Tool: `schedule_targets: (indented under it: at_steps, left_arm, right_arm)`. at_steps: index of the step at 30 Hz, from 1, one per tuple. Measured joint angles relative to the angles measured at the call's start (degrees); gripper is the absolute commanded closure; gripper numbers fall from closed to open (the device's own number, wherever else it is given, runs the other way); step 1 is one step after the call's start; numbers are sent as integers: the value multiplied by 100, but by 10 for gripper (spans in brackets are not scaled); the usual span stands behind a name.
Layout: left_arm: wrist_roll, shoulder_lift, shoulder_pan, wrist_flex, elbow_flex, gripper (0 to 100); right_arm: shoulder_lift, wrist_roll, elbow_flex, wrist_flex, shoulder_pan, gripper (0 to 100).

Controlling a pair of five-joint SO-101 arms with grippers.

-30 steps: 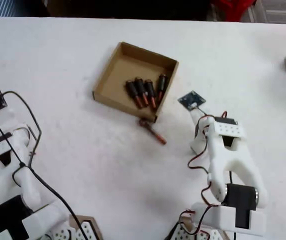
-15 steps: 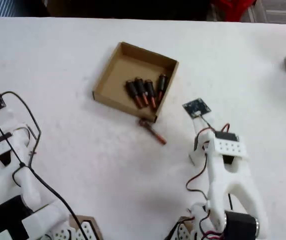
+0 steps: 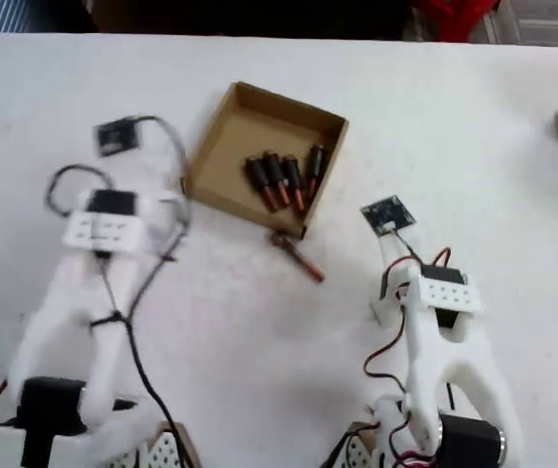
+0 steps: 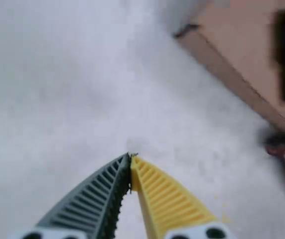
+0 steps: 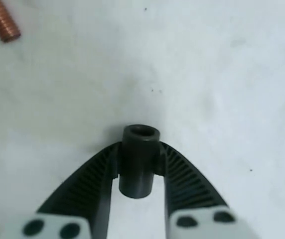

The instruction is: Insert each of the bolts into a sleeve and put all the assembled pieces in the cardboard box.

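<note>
Right gripper [image 5: 139, 148] clamped on short black sleeve [image 5: 140, 164], open bore visible, left gripper [image 4: 131, 158] closed on nothing, copper-threaded, dark-headed bolt [image 3: 298, 256] lying loose on table [image 3: 455, 117], just beside cardboard box [image 3: 230, 202]

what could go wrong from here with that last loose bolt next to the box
1. The copper-coloured threaded bolt lies close beside the brown cardboard box, so the shut left gripper, opening to grasp it, might bump the box or roll the bolt away.
2. The right gripper clamps the black cylindrical sleeve with its open end past the fingertips; pushing the bolt in could tilt it or make it slip.
</note>
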Motion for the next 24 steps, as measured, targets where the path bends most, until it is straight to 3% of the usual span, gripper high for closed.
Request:
schedule_targets:
  at_steps: [6,13,17,24]
  left_arm:
    - [132,0,1240,-941,70,811]
    - [580,352,2075,-1811,316,845]
    - [651,1451,2101,-1811,-308,826]
    - [1064,2699,2242,-738,-1732,793]
  right_arm:
    - [0,-9,0,0,18,982]
    - [0,-9,0,0,18,982]
    - [0,-9,0,0,18,982]
    - [0,-9,0,0,18,982]
